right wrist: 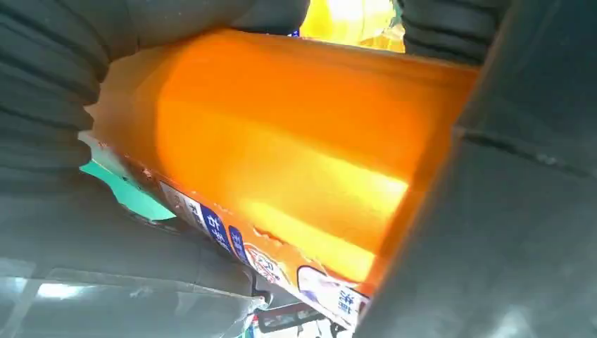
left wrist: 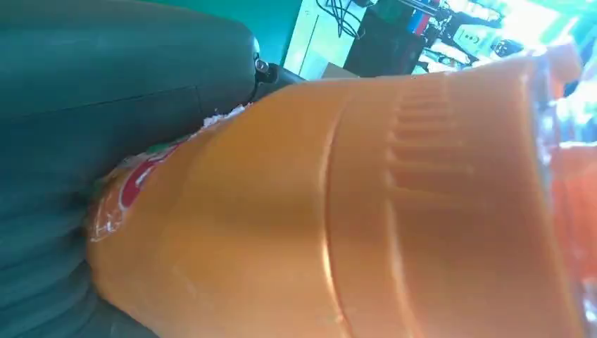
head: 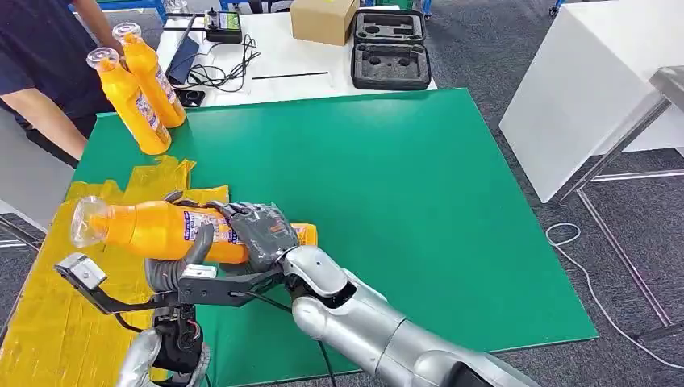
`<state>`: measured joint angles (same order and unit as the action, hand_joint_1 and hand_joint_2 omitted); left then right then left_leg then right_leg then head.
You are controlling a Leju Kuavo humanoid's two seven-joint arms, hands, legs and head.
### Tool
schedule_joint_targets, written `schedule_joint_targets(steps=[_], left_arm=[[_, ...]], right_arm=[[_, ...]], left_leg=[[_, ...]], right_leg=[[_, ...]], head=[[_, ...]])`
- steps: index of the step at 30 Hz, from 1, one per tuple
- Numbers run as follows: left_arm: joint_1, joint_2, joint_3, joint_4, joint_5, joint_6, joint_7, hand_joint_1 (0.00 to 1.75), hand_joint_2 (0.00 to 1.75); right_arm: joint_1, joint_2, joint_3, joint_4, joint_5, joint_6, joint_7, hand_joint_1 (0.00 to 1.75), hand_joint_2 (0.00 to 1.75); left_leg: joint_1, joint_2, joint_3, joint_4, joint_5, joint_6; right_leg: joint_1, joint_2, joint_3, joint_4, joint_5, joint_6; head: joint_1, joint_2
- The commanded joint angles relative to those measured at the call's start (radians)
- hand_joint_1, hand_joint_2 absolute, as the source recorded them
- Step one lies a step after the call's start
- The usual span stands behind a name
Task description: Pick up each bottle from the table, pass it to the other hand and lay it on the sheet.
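- Because the handover is midway, the orange bottle [head: 161, 230] lies sideways in the air above the yellow sheet [head: 56, 322], both hands clamped on it.
- The right hand [head: 262, 234] wraps its base end; the left hand [head: 173, 270] cups it from beneath.
- Two upright bottles [head: 141, 85] wait at the green table [head: 387, 185] corner, beside a person [head: 44, 72].

Orange bottle [right wrist: 281, 148]: one, lying across the frame at a slant, glossy body with a bright highlight along its length. Printed label [right wrist: 232, 243]: white and blue panels with red marks along the bottle's lower side, text too blurred to read. Right hand [right wrist: 493, 232]: dark grey ribbed cover and fingers [right wrist: 42, 84] wrapped against the bottle on both sides. Green worktop [right wrist: 123, 193]: a small patch between fingers and bottle. Yellow sheet [right wrist: 352, 17]: a bright strip beyond the bottle.
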<state>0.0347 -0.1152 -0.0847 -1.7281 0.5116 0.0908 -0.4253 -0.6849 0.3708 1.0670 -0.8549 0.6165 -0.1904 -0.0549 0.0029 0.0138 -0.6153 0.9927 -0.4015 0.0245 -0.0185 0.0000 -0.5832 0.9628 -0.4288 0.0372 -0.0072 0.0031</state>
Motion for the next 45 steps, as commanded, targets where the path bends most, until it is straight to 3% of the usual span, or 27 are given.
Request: schedule_joint_targets(steps=[1, 2, 10, 17, 26, 30, 32, 34, 36, 41, 45], left_arm=[[-0.097, -0.005, -0.002, -0.020, -0.002, 0.005, 0.003, 1.75, 1.75], [-0.093, -0.005, 0.006, -0.027, 0.002, 0.008, 0.003, 1.75, 1.75], [-0.049, 0.029, 0.187, -0.053, -0.110, 0.074, -0.039, 1.75, 1.75], [-0.054, 0.021, 0.209, -0.047, -0.141, 0.075, -0.045, 1.75, 1.75], [-0.023, 0.101, 0.313, 0.001, -0.260, 0.182, -0.135, 1.75, 1.75], [-0.051, 0.149, 0.312, 0.057, -0.644, 0.495, -0.273, 1.75, 1.75], [-0.057, 0.175, 0.316, 0.105, -0.845, 0.607, -0.273, 1.75, 1.75], [-0.064, 0.112, 0.451, 0.081, -1.211, 0.607, -0.273, 1.75, 1.75], [-0.036, 0.094, 0.504, 0.039, -1.446, 0.607, -0.273, 1.75, 1.75], [0.041, 0.073, 0.504, 0.068, -1.623, 0.607, -0.273, 1.75, 1.75], [0.060, 0.062, 0.450, 0.195, -1.764, 0.607, -0.273, 1.75, 1.75]], right_arm=[[0.074, -0.022, 0.021, 0.036, -0.029, 0.089, -0.010, 1.50, 1.75], [0.075, -0.022, -0.016, 0.037, -0.064, 0.109, -0.015, 0.00, 0.00], [0.098, -0.129, -0.271, -0.128, -0.093, 0.132, -0.041, 0.00, 0.00], [0.113, -0.129, -0.293, -0.142, -0.095, 0.137, -0.046, 0.00, 0.00], [0.125, -0.222, -0.405, -0.214, -0.183, 0.150, -0.105, 0.00, 0.00], [0.141, -0.223, -0.414, -0.219, -0.191, 0.147, -0.114, 0.00, 0.00], [0.144, -0.226, -0.414, -0.223, -0.195, 0.145, -0.118, 0.00, 0.00], [0.144, -0.230, -0.415, -0.222, -0.204, 0.146, -0.123, 0.00, 0.00], [0.132, -0.232, -0.414, -0.215, -0.215, 0.157, -0.128, 0.00, 0.00], [0.101, -0.233, -0.416, -0.176, -0.232, 0.173, -0.145, 0.00, 0.00], [0.109, -0.242, -0.418, -0.190, -0.247, 0.175, -0.156, 0.00, 0.00]], left_leg=[[0.002, -0.008, 0.005, 0.000, -0.002, -0.002], [0.002, -0.005, 0.003, -0.001, 0.000, -0.001], [0.002, -0.005, 0.002, 0.000, -0.001, -0.001], [0.001, -0.004, 0.001, 0.000, 0.000, -0.001], [0.001, -0.004, 0.005, 0.000, -0.002, -0.001], [0.000, -0.003, 0.003, -0.001, -0.001, -0.001], [0.001, -0.005, 0.005, 0.000, -0.002, -0.002], [0.001, -0.004, 0.005, -0.001, -0.001, -0.002], [0.001, -0.002, 0.005, 0.000, -0.002, -0.002], [0.000, 0.002, 0.005, -0.001, -0.002, -0.001], [0.000, -0.003, 0.004, -0.002, -0.001, -0.001]], right_leg=[[0.002, -0.007, 0.008, -0.002, -0.003, -0.002], [0.002, -0.005, 0.005, -0.002, -0.001, -0.001], [0.002, -0.004, 0.005, -0.001, -0.001, -0.002], [0.001, -0.003, 0.004, -0.001, -0.001, -0.001], [0.002, -0.002, 0.008, -0.001, -0.002, -0.002], [0.001, -0.002, 0.005, -0.001, -0.001, -0.001], [0.002, -0.004, 0.008, -0.001, -0.003, -0.002], [0.001, -0.002, 0.008, -0.001, -0.002, -0.002], [0.002, 0.000, 0.007, -0.001, -0.002, -0.002], [0.000, 0.003, 0.006, -0.001, -0.001, -0.001], [0.000, -0.002, 0.006, -0.001, -0.001, -0.001]], head=[[0.000, 0.000], [0.000, 0.000], [0.000, 0.000], [0.000, 0.000], [0.000, 0.000], [0.000, 0.000], [0.000, 0.000], [0.000, 0.000], [0.000, 0.000], [0.000, 0.000], [0.000, 0.000]])
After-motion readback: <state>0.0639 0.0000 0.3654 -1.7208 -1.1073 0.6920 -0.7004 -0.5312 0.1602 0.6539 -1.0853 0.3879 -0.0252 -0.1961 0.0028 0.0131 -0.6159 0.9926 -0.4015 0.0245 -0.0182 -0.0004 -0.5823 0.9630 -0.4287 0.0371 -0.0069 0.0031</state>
